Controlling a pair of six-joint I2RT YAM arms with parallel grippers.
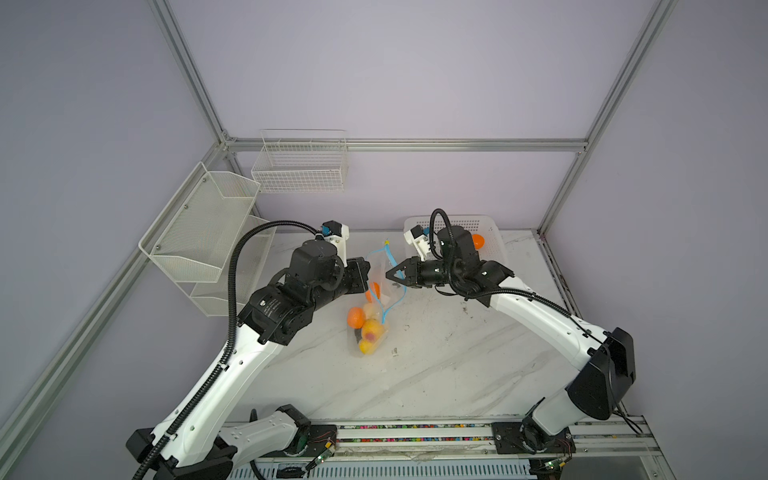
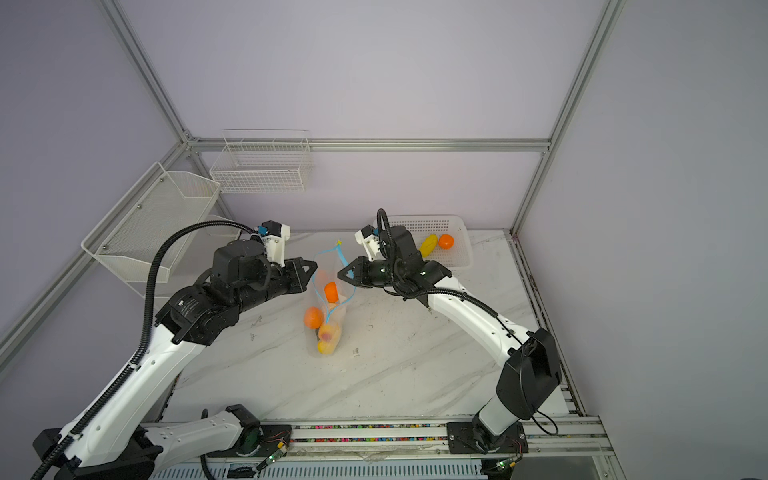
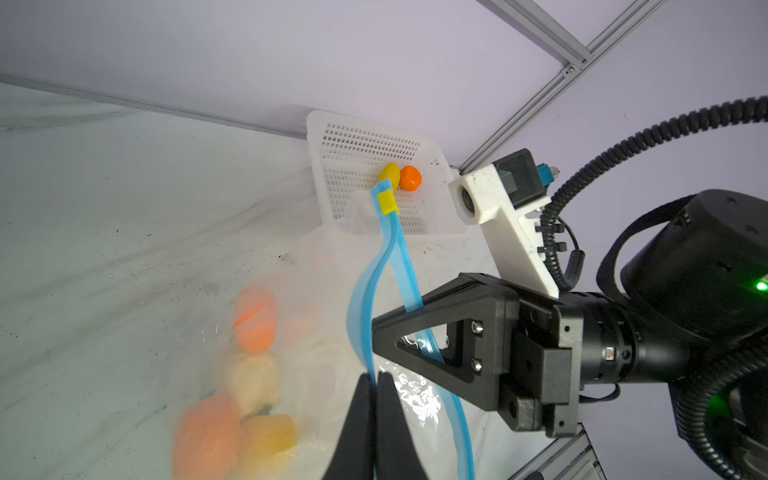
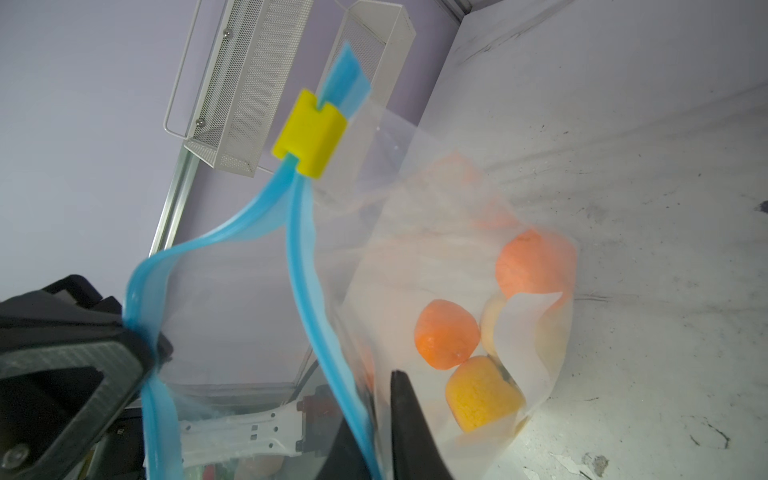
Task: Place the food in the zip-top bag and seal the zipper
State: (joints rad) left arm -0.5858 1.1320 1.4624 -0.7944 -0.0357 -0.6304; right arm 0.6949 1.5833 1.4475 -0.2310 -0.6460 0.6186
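Marble-patterned surface (image 1: pixel 436 374) in a lilac-walled cell, shown in both top views. At its centre the zip-top bag (image 1: pixel 379 277) is held up at a tilt. Its mouth is raised toward 12 o'clock and its bottom rests toward 6 o'clock, where most of the food (image 1: pixel 370 332) is bunched inside. The left gripper (image 1: pixel 367 267) meets the mouth from 9 o'clock and the right gripper (image 1: pixel 388 275) from 3 o'clock. Each arm is bent at the elbow, with its wrist turned inward toward the bag. The zipper (image 1: pixel 391 261) is parted between them, with its yellow slider (image 1: pixel 387 241) at the 12 o'clock end. At 2 o'clock from the bag, a white basket (image 2: pixel 463 253) holds an orange ball (image 2: pixel 446 241) and an elongated yellow fruit (image 2: pixel 429 245).

Left wrist view: the left gripper (image 3: pixel 376 415) has its jaws pressed together on one blue zipper strip. The right gripper (image 3: pixel 378 328) clamps the other strip just beside it. Orange, cream and yellow pieces show blurred through the film.

Right wrist view: the right gripper (image 4: pixel 374 440) has its jaws nearly together, gripping the zipper strip that runs between them. The left gripper (image 4: pixel 141 349) pinches the far strip, so the mouth gapes. The slider (image 4: pixel 309 135) sits where the strips join.
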